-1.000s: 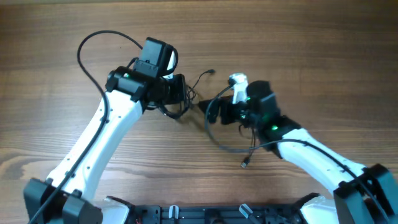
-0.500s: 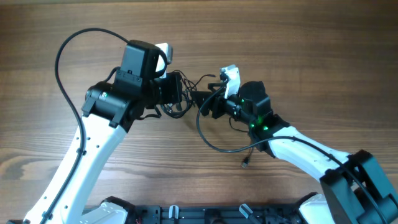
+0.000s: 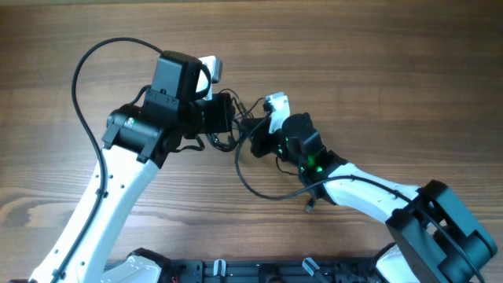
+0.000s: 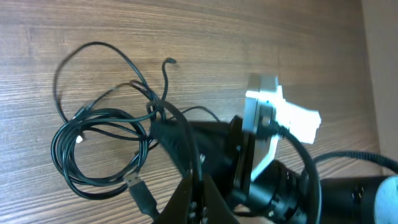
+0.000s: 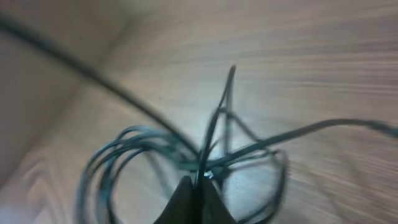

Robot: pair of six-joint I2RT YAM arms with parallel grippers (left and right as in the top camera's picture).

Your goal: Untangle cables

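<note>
Black cables pinched in both closed jaws — coils clear only from left wrist.

Two robot arms, left arm and right arm, one tangle of cables, one table.

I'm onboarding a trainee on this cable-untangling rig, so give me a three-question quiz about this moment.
1. True or false: the cables lie fully separated from one another on the table.
2. Pick one: the right gripper is A) wide open, B) shut on the cables, C) out of every view.
3. Fill in: the left gripper is ___ (open or shut).
Key: 1 false; 2 B; 3 shut.
</note>
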